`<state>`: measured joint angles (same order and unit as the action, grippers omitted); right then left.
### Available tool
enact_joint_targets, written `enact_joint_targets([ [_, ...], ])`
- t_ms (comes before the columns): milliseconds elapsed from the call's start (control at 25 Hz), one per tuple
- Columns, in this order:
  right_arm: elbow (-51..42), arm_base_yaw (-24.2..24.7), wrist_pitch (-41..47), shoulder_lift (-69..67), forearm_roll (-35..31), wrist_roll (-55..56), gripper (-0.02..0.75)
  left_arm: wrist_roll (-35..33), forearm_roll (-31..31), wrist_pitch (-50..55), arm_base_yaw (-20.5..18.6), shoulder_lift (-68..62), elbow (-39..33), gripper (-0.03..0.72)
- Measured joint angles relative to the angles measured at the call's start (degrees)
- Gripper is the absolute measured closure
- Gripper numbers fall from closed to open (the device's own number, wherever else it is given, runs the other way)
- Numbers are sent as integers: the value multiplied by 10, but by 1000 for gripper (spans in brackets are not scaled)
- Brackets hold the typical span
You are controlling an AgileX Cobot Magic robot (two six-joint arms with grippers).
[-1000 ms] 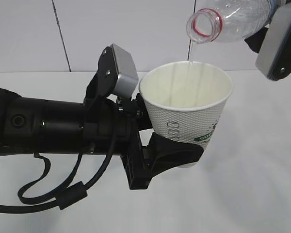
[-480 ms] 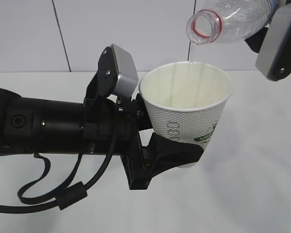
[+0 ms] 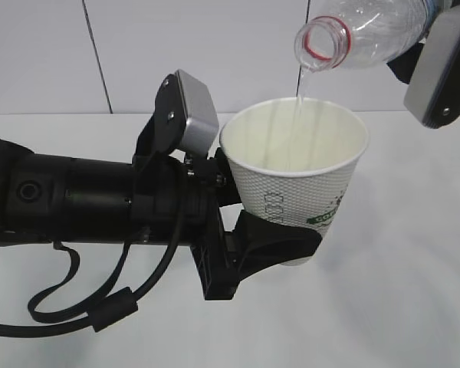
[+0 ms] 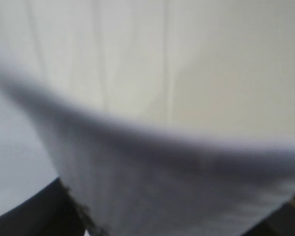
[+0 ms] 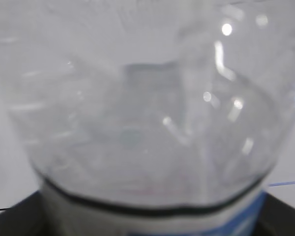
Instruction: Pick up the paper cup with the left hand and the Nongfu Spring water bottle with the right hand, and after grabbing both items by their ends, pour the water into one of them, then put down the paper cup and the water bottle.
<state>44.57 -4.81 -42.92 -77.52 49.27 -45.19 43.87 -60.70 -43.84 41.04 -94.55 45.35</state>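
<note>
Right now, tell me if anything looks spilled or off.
Nothing stands out. The water bottle is tipped, its thin stream of water falling inside the paper cup, which the left hand holds upright. No spill shows on the table.

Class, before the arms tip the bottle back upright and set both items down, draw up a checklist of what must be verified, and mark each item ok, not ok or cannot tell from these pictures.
1. Paper cup held upright in the left hand: ok, its jaws clasp the lower wall.
2. Water bottle mouth over the cup opening: ok.
3. Water falls inside the rim: ok, a thin stream lands within the cup.
4. Right hand grips the bottle: ok; its jaws are out of frame.
5. Cup fill level: cannot tell.
6. Table dry: ok, no spill seen.
</note>
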Motion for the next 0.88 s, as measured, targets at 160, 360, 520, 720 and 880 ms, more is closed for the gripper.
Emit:
enact_joint_targets([
  [160,0,0,0,0,0,0,245,0,0,0,0,0,0,171],
  [360,0,0,0,0,0,-1,245,0,-1,0,0,0,0,171],
  [520,0,0,0,0,0,-1,245,0,-1,0,0,0,0,171],
  [720,0,0,0,0,0,-2,245,0,-1,0,0,0,0,171],
  [880,0,0,0,0,0,-5,245,0,-2,0,0,0,0,171],
])
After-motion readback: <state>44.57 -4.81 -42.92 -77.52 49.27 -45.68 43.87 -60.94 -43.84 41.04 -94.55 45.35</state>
